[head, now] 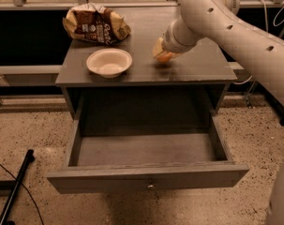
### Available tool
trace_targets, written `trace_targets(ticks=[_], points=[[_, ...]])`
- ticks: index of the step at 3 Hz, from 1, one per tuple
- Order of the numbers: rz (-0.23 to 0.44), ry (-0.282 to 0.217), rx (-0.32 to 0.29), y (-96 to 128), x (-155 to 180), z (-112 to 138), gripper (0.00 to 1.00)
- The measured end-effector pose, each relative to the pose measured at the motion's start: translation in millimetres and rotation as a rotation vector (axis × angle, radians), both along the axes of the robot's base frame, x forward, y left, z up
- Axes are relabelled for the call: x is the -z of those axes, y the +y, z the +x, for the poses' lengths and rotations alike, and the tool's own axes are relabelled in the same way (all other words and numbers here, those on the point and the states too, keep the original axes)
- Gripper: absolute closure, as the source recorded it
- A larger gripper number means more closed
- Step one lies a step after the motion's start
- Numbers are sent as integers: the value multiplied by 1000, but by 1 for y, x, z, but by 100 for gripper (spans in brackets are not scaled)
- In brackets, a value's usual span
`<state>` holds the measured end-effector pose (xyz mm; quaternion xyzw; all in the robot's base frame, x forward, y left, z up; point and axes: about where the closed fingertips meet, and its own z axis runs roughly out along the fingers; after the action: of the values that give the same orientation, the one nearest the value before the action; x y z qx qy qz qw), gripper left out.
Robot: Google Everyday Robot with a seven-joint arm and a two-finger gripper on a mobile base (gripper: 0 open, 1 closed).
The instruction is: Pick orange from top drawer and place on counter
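In the camera view, the gripper (161, 53) sits low over the right half of the tabletop (198, 64), at the end of the pale arm (235, 27) that reaches in from the right. Its jaws are opening around the orange (164, 57), which seems to be at or just above the surface; whether it touches I cannot tell. The drawer (146, 149) below stands pulled out, and nothing shows inside it. A white bowl (109, 62) rests to the left, well apart from the orange, and a brown bag (96, 24) lies at the back left.

The step in hand looks to be the set-down, near the end of the task. To do it well, bring the orange fully onto the flat surface before parting the jaws further. Let go gently so the fruit does not roll toward the front edge and drop into the drawer. Then lift straight up.
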<state>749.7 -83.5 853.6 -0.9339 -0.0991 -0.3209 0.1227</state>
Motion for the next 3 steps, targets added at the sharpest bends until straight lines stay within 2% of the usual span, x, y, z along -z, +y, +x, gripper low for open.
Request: trace_targets(ticks=[1,2,3], points=[[0,2,0,0,0,0,35],[0,2,0,0,0,0,4],[0,2,0,0,0,0,0]])
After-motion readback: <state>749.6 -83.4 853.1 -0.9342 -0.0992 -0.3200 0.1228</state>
